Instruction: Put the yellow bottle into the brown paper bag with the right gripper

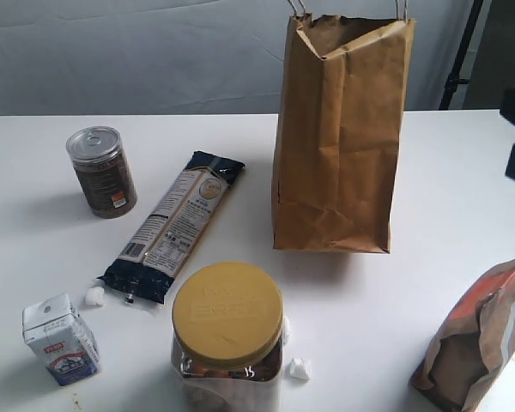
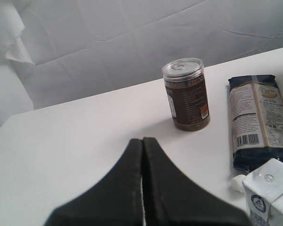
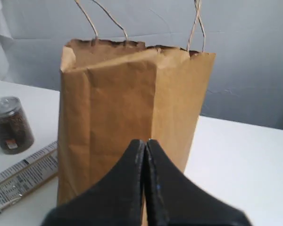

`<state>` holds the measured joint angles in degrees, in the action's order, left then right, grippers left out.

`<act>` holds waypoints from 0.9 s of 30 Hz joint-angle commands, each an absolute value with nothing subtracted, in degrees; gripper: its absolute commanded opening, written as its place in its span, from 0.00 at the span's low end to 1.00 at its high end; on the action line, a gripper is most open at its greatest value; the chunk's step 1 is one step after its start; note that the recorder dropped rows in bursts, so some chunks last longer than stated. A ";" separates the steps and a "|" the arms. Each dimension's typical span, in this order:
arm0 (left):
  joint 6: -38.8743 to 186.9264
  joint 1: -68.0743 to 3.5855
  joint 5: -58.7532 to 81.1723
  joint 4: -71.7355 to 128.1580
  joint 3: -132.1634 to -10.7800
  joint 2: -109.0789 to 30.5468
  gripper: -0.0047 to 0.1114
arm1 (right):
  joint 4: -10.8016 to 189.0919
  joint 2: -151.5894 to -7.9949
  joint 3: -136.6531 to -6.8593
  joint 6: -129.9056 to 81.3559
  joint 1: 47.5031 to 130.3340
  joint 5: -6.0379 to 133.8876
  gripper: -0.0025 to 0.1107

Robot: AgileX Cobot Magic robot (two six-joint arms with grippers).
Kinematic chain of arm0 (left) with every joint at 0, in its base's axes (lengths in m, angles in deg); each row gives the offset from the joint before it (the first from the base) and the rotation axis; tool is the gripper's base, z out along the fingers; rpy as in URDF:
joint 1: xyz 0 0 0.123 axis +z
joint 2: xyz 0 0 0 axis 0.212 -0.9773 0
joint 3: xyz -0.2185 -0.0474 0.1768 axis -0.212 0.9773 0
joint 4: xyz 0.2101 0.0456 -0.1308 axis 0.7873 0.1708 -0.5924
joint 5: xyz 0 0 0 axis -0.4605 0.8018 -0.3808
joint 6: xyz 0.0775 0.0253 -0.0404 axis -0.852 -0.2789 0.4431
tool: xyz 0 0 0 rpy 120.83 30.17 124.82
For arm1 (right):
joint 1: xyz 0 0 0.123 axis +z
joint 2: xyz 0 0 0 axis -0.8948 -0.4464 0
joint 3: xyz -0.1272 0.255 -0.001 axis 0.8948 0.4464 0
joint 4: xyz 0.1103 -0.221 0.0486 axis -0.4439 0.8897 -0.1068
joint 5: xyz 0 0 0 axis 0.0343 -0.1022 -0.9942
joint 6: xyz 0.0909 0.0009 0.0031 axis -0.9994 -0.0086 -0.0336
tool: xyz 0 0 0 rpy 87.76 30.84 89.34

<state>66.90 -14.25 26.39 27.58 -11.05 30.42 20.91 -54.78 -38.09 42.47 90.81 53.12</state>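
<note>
While jaws of right gripper (image 3: 145,143) sit pressed together, empty — brown paper bag (image 3: 113,103) upright just beyond.

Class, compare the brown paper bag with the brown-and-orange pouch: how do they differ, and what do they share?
The brown paper bag is plain; the pouch carries orange and white print. The bag is far taller than the pouch. Both are brown, creased and stand on the white table.

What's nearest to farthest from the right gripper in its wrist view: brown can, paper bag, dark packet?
From the right gripper:
1. brown paper bag, right in front.
2. dark packet, flat beside the bag.
3. brown can, standing beyond the packet.
</note>
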 commanded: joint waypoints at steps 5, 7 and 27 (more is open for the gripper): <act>67.31 -14.47 26.21 27.51 -10.78 30.55 0.04 | 17.66 -54.10 -27.55 42.67 90.90 63.92 0.02; 67.31 -14.47 26.21 27.51 -10.78 30.55 0.04 | 16.94 -54.10 -26.29 42.67 90.90 64.35 0.02; 67.31 -14.47 26.21 27.51 -10.78 30.55 0.04 | 56.82 -32.81 -10.21 -2.94 90.89 83.22 0.02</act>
